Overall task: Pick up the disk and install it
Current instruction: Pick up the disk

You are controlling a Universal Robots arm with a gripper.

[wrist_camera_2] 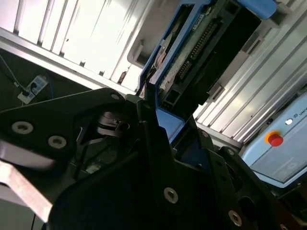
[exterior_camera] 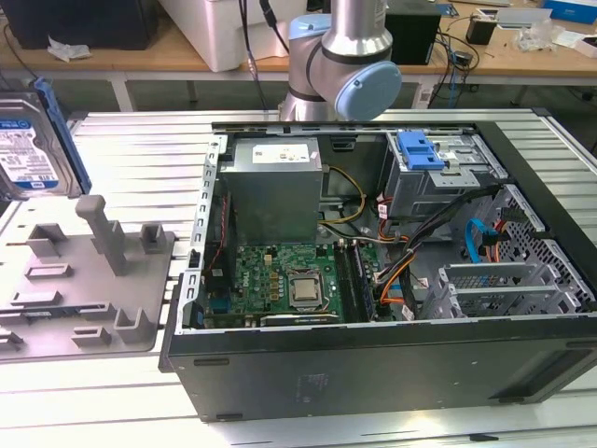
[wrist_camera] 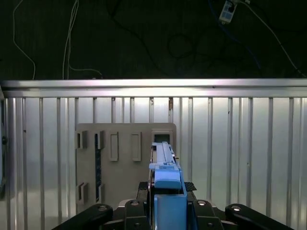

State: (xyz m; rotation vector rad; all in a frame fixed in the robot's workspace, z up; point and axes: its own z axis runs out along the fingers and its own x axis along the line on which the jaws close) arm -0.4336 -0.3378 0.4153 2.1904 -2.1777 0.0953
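The disk [exterior_camera: 33, 154], silver with a white-and-blue label and a blue rail, stands on edge at the exterior view's far left, over the grey fixture [exterior_camera: 84, 280]. In the first wrist view the disk [wrist_camera: 165, 167] appears edge-on, clamped in my gripper [wrist_camera: 168, 194], with the fixture [wrist_camera: 124, 153] beyond it. The second wrist view shows the disk's circuit-board side [wrist_camera_2: 201, 48] and blue rail, with my gripper [wrist_camera_2: 158, 120] shut on the rail and its black fingers [wrist_camera_2: 148, 139] against it.
An open computer case [exterior_camera: 373, 364] lies on the ribbed metal table [exterior_camera: 140, 149], with the motherboard, the power supply and loose cables inside. A metal drive cage with a blue latch bracket [exterior_camera: 418, 151] sits at the case's far right. The arm's base [exterior_camera: 340, 56] rises behind the case.
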